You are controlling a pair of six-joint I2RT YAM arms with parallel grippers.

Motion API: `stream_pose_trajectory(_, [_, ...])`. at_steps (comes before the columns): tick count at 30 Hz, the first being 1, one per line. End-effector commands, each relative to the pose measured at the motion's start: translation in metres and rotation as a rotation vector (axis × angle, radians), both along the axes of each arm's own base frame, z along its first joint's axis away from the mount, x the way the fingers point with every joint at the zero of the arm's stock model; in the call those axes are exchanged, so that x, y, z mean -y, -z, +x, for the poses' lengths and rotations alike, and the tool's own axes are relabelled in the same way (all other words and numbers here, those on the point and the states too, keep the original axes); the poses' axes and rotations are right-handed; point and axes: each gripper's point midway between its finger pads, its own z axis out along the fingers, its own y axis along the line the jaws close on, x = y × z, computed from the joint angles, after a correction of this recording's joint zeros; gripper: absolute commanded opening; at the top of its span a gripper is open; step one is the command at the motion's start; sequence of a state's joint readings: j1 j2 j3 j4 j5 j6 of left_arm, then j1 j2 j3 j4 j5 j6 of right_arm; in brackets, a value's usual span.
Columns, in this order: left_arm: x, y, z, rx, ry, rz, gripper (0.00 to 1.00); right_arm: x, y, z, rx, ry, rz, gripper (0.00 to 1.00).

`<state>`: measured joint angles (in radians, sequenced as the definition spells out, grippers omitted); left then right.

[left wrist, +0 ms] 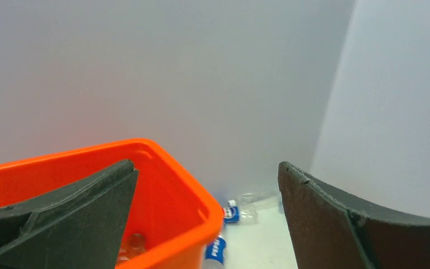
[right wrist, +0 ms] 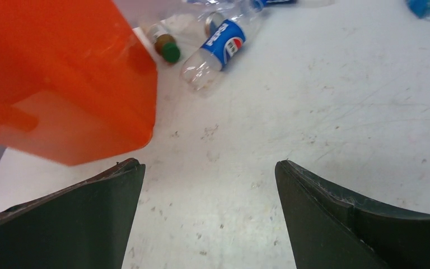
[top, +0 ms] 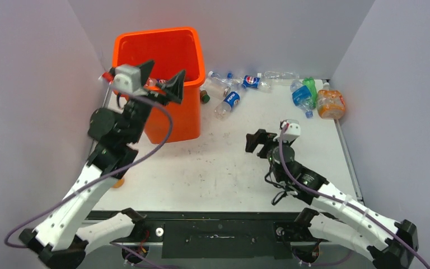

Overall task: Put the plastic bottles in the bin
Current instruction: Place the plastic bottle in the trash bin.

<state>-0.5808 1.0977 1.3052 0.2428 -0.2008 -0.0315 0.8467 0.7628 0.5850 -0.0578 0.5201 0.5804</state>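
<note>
At the far left of the table (top: 224, 168), the bin (top: 173, 120) is standing upright, orange and open-topped. Contents: at least one clear bottle (left wrist: 135, 244) is lying at the bottom; whether more are sitting beside it you cannot tell. Over the bin's near rim you are holding the left gripper (top: 165, 68), its fingers spread wide and carrying nothing. Just beside the bin's right wall, a green-capped bottle (top: 204, 96) is lying on its side. Near it, two blue-labelled bottles (top: 230, 101) and some clear ones are lying in a loose cluster toward the back wall. At the far right corner, a blue-tinted bottle (top: 301, 95), a green bottle (top: 311, 87) and a squat orange bottle (top: 330, 104) are lying close together. Your right gripper (top: 260, 143) is hovering low over mid-table, spread and empty, apart from every bottle.
</note>
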Motion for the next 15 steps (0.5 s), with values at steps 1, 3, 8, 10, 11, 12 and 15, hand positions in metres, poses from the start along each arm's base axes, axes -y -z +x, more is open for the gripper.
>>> stream_pose_trajectory(1, [0.001, 0.048, -0.058, -0.065, 0.122, 0.089, 0.96, 0.022, -0.024, 0.053, 0.015, 0.200, 0.036, 0.90])
stream_pose_trajectory(3, [0.000, 0.071, -0.081, -0.092, 0.187, 0.112, 0.96, 0.043, -0.028, 0.083, 0.015, 0.284, 0.094, 0.90])
stream_pose_trajectory(8, [-0.001, 0.111, -0.125, -0.111, 0.333, 0.158, 0.96, 0.096, -0.025, 0.143, 0.019, 0.505, 0.064, 0.90])
stream_pose_trajectory(10, [0.002, 0.123, -0.137, -0.122, 0.387, 0.159, 0.96, 0.121, -0.020, 0.165, 0.008, 0.591, 0.018, 0.90])
stream_pose_trajectory(11, [0.002, 0.127, -0.142, -0.125, 0.405, 0.146, 0.96, 0.135, -0.019, 0.178, 0.000, 0.632, 0.009, 0.90])
stream_pose_trajectory(12, [0.003, 0.132, -0.145, -0.129, 0.426, 0.131, 0.96, 0.149, -0.012, 0.188, -0.018, 0.666, 0.002, 0.90])
stream_pose_trajectory(15, [0.006, 0.151, -0.152, -0.154, 0.468, 0.091, 0.96, 0.193, 0.008, 0.210, -0.067, 0.739, -0.004, 0.90])
